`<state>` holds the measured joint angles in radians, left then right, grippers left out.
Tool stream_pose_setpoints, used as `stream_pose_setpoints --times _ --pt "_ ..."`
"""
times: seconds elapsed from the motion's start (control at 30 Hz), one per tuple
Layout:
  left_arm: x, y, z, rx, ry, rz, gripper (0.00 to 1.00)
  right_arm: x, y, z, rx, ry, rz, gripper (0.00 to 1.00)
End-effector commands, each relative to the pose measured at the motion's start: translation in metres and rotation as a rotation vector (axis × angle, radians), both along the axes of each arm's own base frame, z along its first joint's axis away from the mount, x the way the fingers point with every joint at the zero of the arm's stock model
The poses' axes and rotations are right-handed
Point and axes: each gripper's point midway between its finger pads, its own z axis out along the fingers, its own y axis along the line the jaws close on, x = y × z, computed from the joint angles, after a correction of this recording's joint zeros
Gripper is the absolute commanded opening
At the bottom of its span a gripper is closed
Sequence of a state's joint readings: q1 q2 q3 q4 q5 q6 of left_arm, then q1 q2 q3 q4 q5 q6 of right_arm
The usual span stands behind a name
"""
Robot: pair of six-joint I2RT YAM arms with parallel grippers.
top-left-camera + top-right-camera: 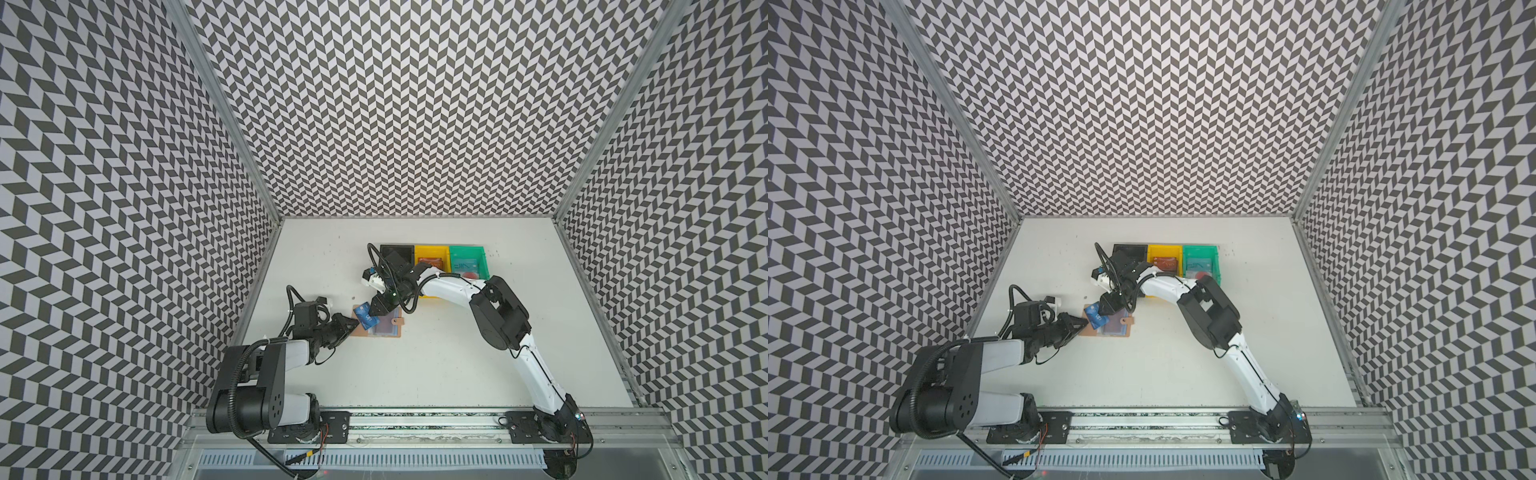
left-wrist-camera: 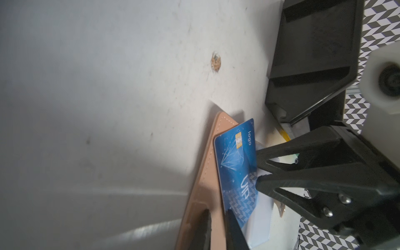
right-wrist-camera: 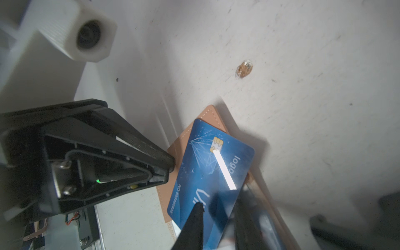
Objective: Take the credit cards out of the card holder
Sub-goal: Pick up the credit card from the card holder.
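The tan card holder (image 1: 398, 332) lies open on the table left of centre, its clear sleeve pages facing up. My left gripper (image 1: 353, 327) comes in from the left, its fingers on either side of the holder's left cover (image 2: 207, 173). A blue credit card (image 1: 365, 319) printed "VIP" sticks out slantwise over that cover. Its far end is raised and throws a shadow (image 3: 259, 147). My right gripper (image 1: 375, 312) reaches down from behind, and the card's near end (image 3: 214, 207) sits between its fingers. Both grippers also show in a top view: left (image 1: 1082, 323), right (image 1: 1102, 309).
A black bin (image 1: 397, 247), a yellow bin (image 1: 432, 248) and a green bin (image 1: 467, 248) stand in a row behind the holder. The yellow one holds a red-orange card (image 1: 430, 262), the green one a teal card (image 1: 463, 266). The right forearm hangs over the bins' front.
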<state>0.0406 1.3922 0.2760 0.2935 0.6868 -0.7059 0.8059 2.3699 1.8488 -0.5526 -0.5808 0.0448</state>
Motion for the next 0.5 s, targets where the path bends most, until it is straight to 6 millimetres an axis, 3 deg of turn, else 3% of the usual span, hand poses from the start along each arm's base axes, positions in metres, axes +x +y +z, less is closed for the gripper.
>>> stream_pose_setpoints --times 0.0,0.47 --pt "-0.0041 0.0009 -0.0052 -0.001 0.015 0.007 0.20 -0.0113 -0.0038 -0.0116 -0.021 0.028 0.022 0.25" --pt "-0.0058 0.0006 -0.0103 -0.003 0.027 0.006 0.20 -0.0164 0.0026 -0.0047 0.033 0.056 0.038 0.20"
